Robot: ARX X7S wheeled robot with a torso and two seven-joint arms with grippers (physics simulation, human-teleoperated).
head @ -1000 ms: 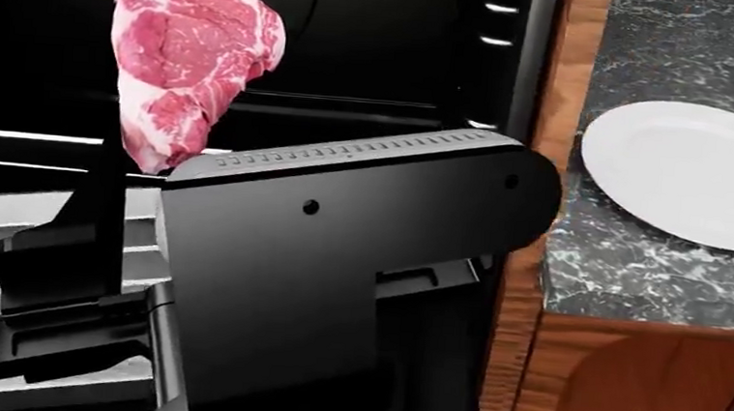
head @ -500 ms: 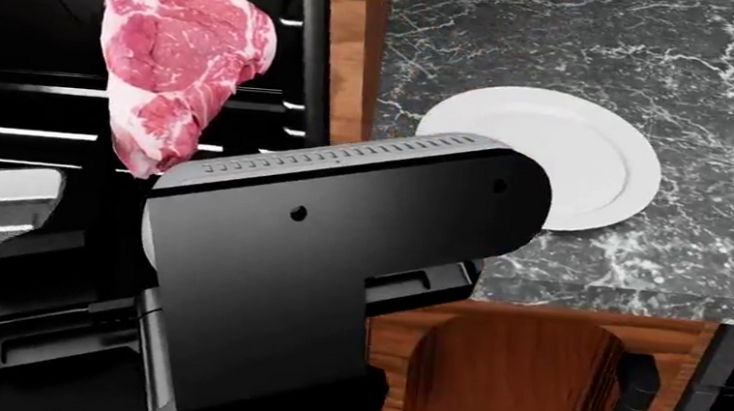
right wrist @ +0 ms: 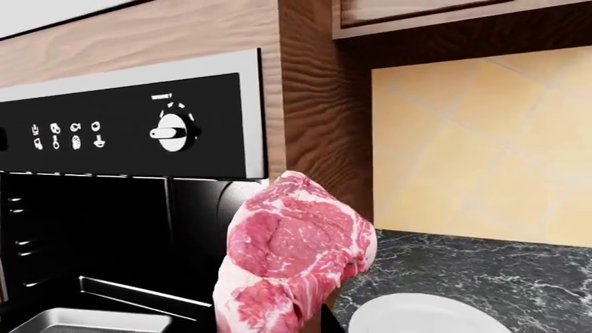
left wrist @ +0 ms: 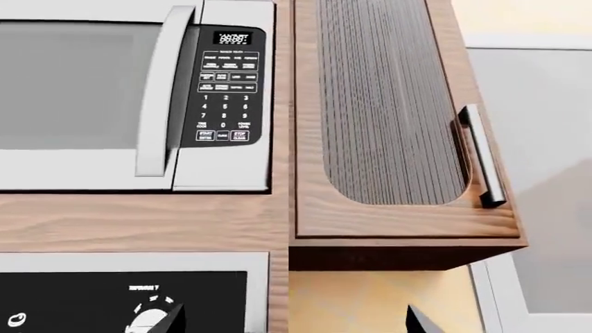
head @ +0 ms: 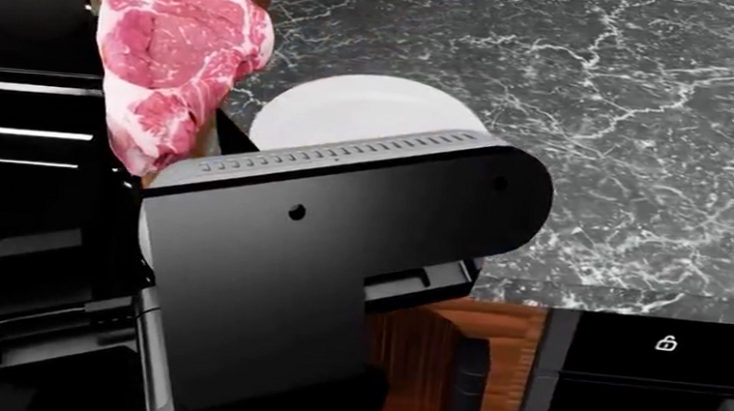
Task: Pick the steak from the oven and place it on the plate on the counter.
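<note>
1 steak [head: 177,56], 1 plate [head: 347,112], 1 oven [right wrist: 111,208], 1 microwave [left wrist: 129,97].

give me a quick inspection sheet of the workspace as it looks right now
surface: counter, dark veined marble, bare apart from the plate
job's things: steak held up in the air, hanging beside the open oven, not yet over the plate; plate partly hidden behind the robot's arm
clutter: nothing seen
grippers: right one below the steak, fingers out of sight, presumably gripping it; left one barely in frame, state unclear
cables: nothing seen
surroundings: microwave, wooden cabinet door with bar handle, yellow tiled backsplash, grey tray in the oven
</note>
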